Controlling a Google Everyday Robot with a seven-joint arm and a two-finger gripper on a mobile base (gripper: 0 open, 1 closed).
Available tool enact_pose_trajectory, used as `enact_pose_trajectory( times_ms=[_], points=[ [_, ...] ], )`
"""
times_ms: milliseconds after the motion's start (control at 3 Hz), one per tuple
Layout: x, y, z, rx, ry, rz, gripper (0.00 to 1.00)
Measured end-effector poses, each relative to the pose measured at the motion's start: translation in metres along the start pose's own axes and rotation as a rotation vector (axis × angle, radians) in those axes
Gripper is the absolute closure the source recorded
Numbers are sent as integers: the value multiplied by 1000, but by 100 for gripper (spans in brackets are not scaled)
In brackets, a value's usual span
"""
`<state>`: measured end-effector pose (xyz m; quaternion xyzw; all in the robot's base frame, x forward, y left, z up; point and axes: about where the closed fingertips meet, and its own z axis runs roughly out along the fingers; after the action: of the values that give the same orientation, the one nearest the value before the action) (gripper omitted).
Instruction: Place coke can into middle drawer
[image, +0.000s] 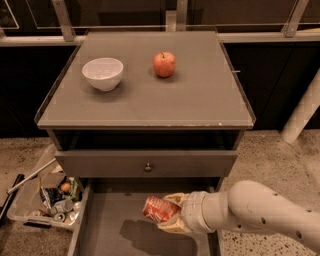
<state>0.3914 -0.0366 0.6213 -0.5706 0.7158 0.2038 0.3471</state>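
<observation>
The coke can (159, 208), red with white lettering, lies on its side in my gripper (170, 215), which is shut on it. My arm reaches in from the lower right. The can hangs over the open middle drawer (107, 230), a shallow grey tray pulled out below the cabinet, above the right part of its floor. Its shadow falls on the drawer floor beneath it.
A grey cabinet top (200, 100) holds a white bowl (102, 73) and a red-orange apple (164, 64). The closed drawer front (100, 164) with a small knob (147, 167) is above the open drawer. A clear bin of scrap (47, 200) stands on the floor at left.
</observation>
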Motion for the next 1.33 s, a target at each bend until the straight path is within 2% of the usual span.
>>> enact_pose_trajectory(
  times_ms=[333,667,1000,1333],
  points=[
    [22,-31,26,92,26,4,100],
    [67,-82,11,218,96,16,100],
    [67,-82,11,217,96,16,100],
    [68,-79,21,185,93,19,100]
  ],
)
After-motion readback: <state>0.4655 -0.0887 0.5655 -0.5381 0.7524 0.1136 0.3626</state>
